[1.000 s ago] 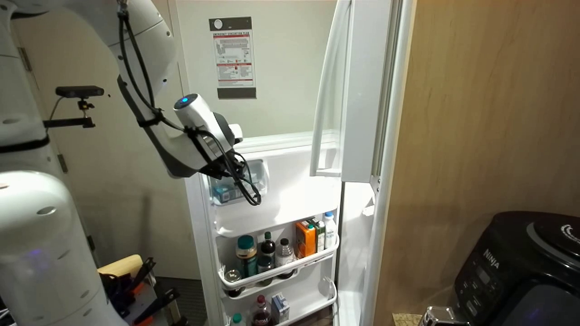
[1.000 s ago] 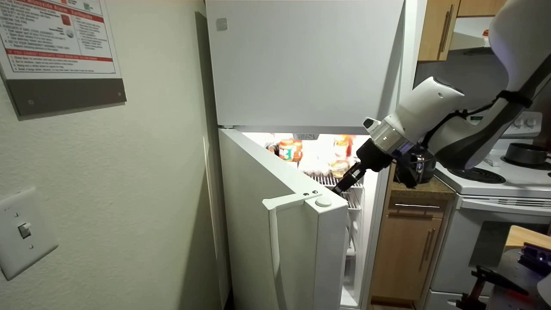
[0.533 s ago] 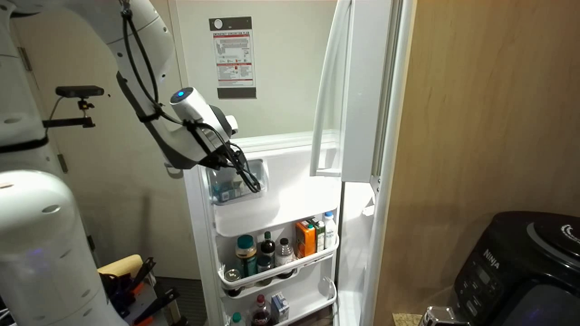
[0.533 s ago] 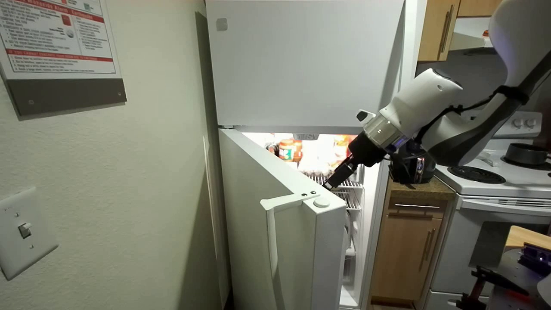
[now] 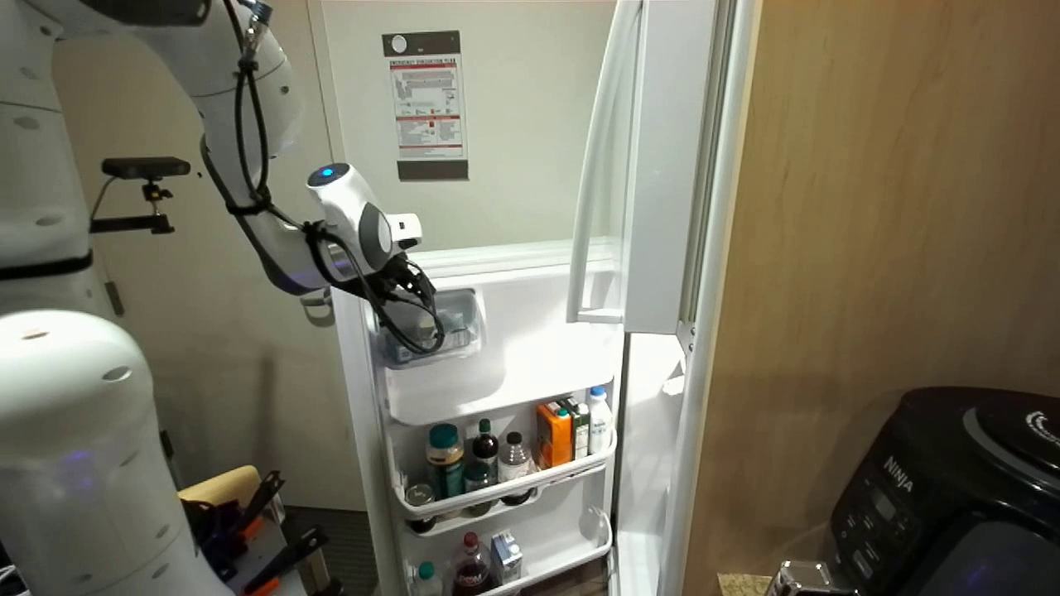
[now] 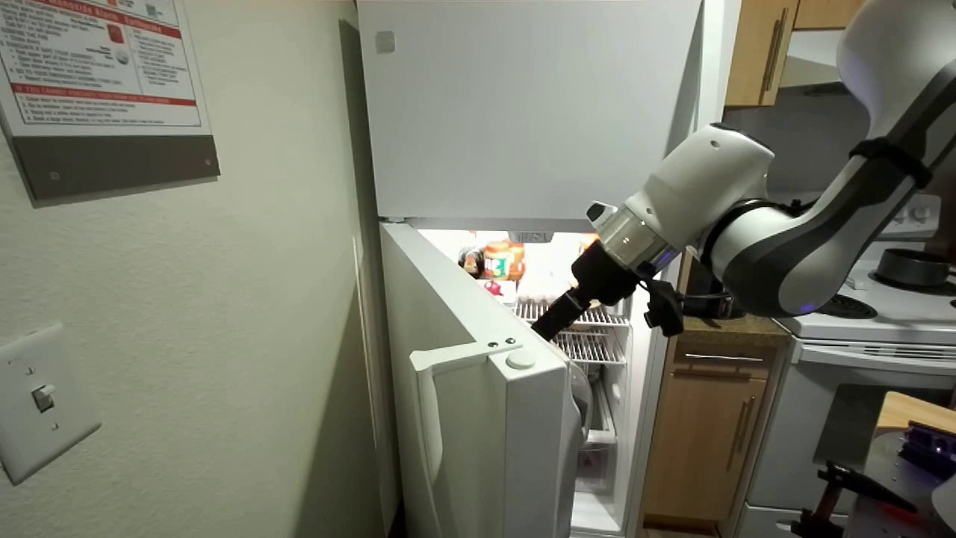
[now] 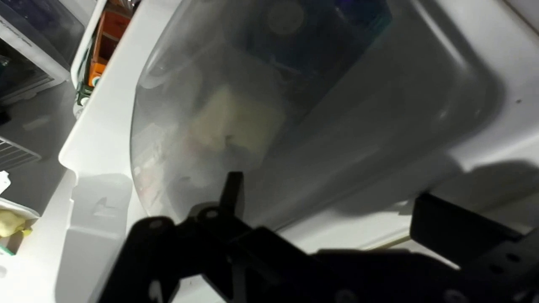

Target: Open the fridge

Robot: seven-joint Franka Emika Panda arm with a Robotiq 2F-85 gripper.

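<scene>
The white fridge [image 6: 530, 112] has its upper door shut. Its lower door [image 6: 448, 329] stands part way open, with the lit shelves showing behind it. A long white handle [image 6: 427, 418] runs down the lower door's outer face. My gripper [image 6: 544, 329] is at the inner side of that door near its top free corner, away from the handle. In the wrist view the gripper [image 7: 328, 187] is open, its black fingers wide apart with nothing gripped. A clear door bin [image 7: 358, 97] lies close in front of them; whether a finger touches it I cannot tell.
Bottles and cartons fill the door shelf [image 5: 505, 492] below the bin. Inside the fridge are wire racks [image 6: 590, 347]. A wall with a light switch [image 6: 42, 400] flanks the door's outer side. The stove [image 6: 859, 329] and a black appliance [image 5: 936, 497] stand nearby.
The lower door has swung a little wider, uncovering more of the racks. My gripper has moved along with it in the same direction, tilting as it goes.
</scene>
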